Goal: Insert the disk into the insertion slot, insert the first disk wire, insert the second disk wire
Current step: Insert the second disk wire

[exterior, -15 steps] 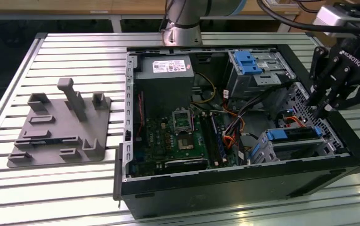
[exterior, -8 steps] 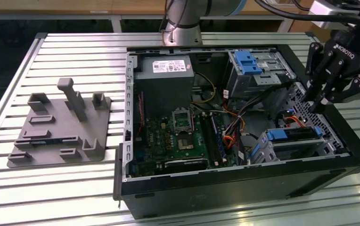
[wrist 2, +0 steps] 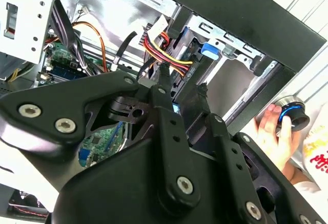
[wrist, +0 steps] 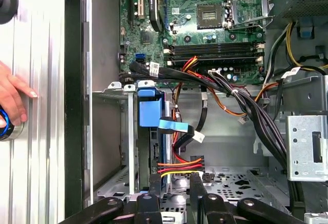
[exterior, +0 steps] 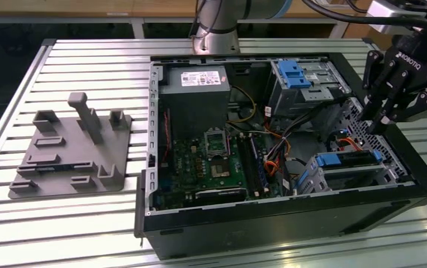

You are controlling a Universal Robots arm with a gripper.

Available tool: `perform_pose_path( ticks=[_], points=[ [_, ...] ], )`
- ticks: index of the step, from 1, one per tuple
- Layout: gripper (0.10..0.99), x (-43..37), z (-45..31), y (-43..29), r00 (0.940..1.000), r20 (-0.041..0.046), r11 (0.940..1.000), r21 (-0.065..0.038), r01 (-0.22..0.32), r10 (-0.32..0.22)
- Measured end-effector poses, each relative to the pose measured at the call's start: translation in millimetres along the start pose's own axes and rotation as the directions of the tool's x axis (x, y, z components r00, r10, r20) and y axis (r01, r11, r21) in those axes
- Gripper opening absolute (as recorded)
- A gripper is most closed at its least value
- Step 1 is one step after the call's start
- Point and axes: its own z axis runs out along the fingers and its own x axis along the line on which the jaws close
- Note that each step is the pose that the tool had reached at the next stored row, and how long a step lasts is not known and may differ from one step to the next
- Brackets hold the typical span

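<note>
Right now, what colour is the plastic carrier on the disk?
Bright blue; the carrier shows best in the first wrist view.

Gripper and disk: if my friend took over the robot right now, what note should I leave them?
The gripper hangs over the case at the exterior view's right, near the insertion slot. It holds nothing.
The disk already sits in the slot.
A red-yellow-black bundle and a blue flat cable lie beside the disk, close to the gripper. Whether they are plugged in can't be seen.
Done: disk in. Left: both wires unconfirmed.
A person's hand rests on the table.
</note>
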Motion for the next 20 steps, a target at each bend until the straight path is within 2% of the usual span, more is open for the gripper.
perform_pose_path(
  ticks=[8,9,11,15,20],
  points=[
    [0.361,0.0,0.0,0.0,1.0000,-0.0007,1.0000,0.000,0.000,0.000],
    [0.361,-1.0,-0.1,0.0,1.0000,-0.0042,1.0000,0.000,0.000,0.000],
    [0.361,-4.7,-0.7,0.0,0.9994,-0.0338,1.0000,0.000,-0.001,0.001],
    [0.361,-12.6,-1.6,0.3,0.9943,-0.1068,1.0000,-0.002,-0.005,0.004],
    [0.361,-21.7,-2.7,0.9,0.9804,-0.1968,1.0000,-0.004,-0.009,0.008]
  ],
)
